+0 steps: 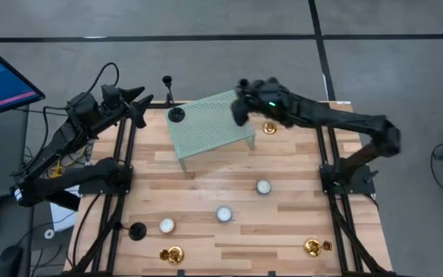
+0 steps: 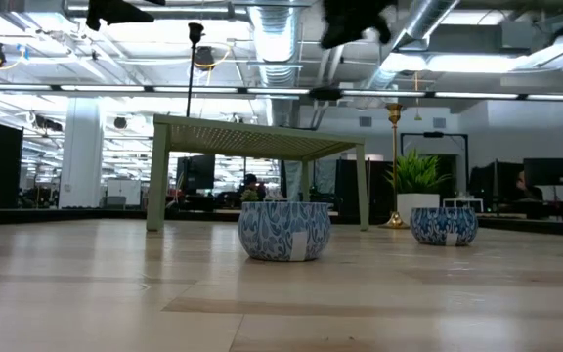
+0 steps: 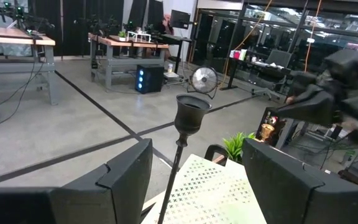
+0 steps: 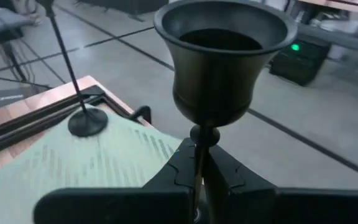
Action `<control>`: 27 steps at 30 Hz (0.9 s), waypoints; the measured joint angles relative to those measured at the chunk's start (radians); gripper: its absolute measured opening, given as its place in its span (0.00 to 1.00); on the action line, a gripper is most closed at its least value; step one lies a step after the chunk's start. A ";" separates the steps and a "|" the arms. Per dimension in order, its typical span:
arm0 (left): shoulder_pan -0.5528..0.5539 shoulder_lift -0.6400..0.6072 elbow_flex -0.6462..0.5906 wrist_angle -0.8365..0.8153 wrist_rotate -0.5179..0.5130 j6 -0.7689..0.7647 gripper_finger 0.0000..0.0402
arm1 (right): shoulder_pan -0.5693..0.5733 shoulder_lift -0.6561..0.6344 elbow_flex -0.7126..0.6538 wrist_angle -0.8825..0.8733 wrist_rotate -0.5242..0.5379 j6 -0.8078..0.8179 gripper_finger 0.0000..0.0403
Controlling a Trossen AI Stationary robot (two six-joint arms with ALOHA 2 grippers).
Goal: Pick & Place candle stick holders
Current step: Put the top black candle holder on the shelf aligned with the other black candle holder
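The right arm reaches from its base at the table's right edge across toward the far edge, its forearm stretched out level and its wrist raised over the far right corner of the pale green perforated stand (image 1: 210, 123). The right gripper (image 4: 199, 163) has its fingers pressed together on the thin stem of a black candle stick holder (image 4: 219, 59), which stands upright with its cup above the fingers.

The left arm is folded back at the table's far left corner, and the left gripper (image 1: 138, 104) hangs spread, gripping nothing, pointing toward a second black holder (image 1: 174, 104) that stands on the stand's far left corner.

A gold holder (image 1: 268, 128) sits on the table just beside the stand's right side. Two more gold holders (image 1: 173, 254) lie near the near edge, and another black holder (image 1: 136, 231) is by the near left corner.
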 joint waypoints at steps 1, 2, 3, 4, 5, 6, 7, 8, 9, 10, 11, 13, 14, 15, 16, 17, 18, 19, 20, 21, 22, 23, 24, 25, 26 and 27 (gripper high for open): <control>0.000 0.000 0.000 0.000 0.000 0.000 0.62 | -0.012 0.044 0.036 0.005 -0.022 -0.019 0.00; 0.000 0.000 0.000 0.000 0.000 0.000 0.62 | -0.024 0.085 0.071 0.006 -0.051 -0.037 0.00; 0.000 0.000 0.000 0.000 0.000 0.000 0.62 | -0.034 0.126 0.108 0.010 -0.079 -0.054 0.00; 0.000 0.000 0.000 0.000 0.000 0.000 0.62 | -0.043 0.162 0.146 0.018 -0.111 -0.070 0.00; 0.000 0.000 0.000 0.000 0.000 0.000 0.62 | -0.050 0.193 0.179 0.023 -0.138 -0.088 0.00; 0.000 0.000 0.000 0.000 0.000 0.000 0.62 | -0.056 0.225 0.218 0.025 -0.159 -0.109 0.00; 0.000 0.000 0.000 0.000 0.000 0.000 0.62 | -0.061 0.253 0.253 0.028 -0.178 -0.129 0.00; 0.000 0.000 0.000 0.000 0.000 0.000 0.62 | -0.067 0.279 0.285 0.027 -0.194 -0.149 0.00; 0.000 0.000 0.000 0.000 0.000 0.000 0.62 | -0.073 0.306 0.316 0.022 -0.212 -0.166 0.00; 0.000 0.000 0.000 0.000 0.000 0.000 0.62 | -0.079 0.330 0.341 0.019 -0.235 -0.179 0.00; 0.000 0.000 0.000 0.000 0.000 0.000 0.62 | -0.087 0.354 0.363 0.017 -0.261 -0.191 0.00; 0.000 0.000 0.000 0.000 0.000 0.000 0.62 | -0.099 0.398 0.405 0.017 -0.310 -0.204 0.00; 0.000 0.000 0.000 0.000 0.000 -0.004 0.62 | -0.105 0.418 0.423 0.013 -0.330 -0.208 0.00; 0.000 0.000 0.000 0.000 0.000 -0.012 0.62 | -0.109 0.436 0.442 0.013 -0.344 -0.213 0.00; 0.000 0.000 0.000 0.000 0.000 -0.022 0.62 | -0.112 0.451 0.458 0.012 -0.358 -0.220 0.00; 0.000 0.000 0.000 0.000 0.000 -0.023 0.62 | -0.113 0.464 0.472 0.007 -0.364 -0.225 0.00; 0.000 0.000 0.000 0.000 0.000 -0.024 0.62 | -0.114 0.476 0.485 0.003 -0.364 -0.234 0.00; 0.000 0.000 0.000 0.000 0.000 -0.025 0.62 | -0.114 0.490 0.498 0.003 -0.365 -0.243 0.00; 0.000 0.000 0.000 0.000 0.000 -0.026 0.62 | -0.113 0.501 0.508 0.004 -0.367 -0.252 0.00; 0.000 0.000 0.000 0.000 0.000 -0.026 0.62 | -0.112 0.512 0.517 0.001 -0.377 -0.258 0.00; 0.000 0.000 0.000 0.000 0.000 -0.026 0.62 | -0.111 0.522 0.525 -0.001 -0.388 -0.260 0.00; 0.000 0.000 0.000 0.000 0.000 -0.026 0.62 | -0.111 0.531 0.532 -0.001 -0.391 -0.261 0.00; 0.000 0.000 0.000 0.000 0.000 -0.026 0.62 | -0.110 0.541 0.538 0.000 -0.392 -0.262 0.00; 0.000 0.000 0.000 0.000 0.000 -0.026 0.62 | -0.110 0.550 0.543 0.003 -0.392 -0.265 0.00; 0.000 0.000 0.000 0.000 0.000 -0.026 0.62 | -0.110 0.558 0.545 0.005 -0.392 -0.268 0.00; 0.000 0.000 0.000 0.000 0.000 -0.026 0.62 | -0.111 0.561 0.545 0.000 -0.392 -0.269 0.00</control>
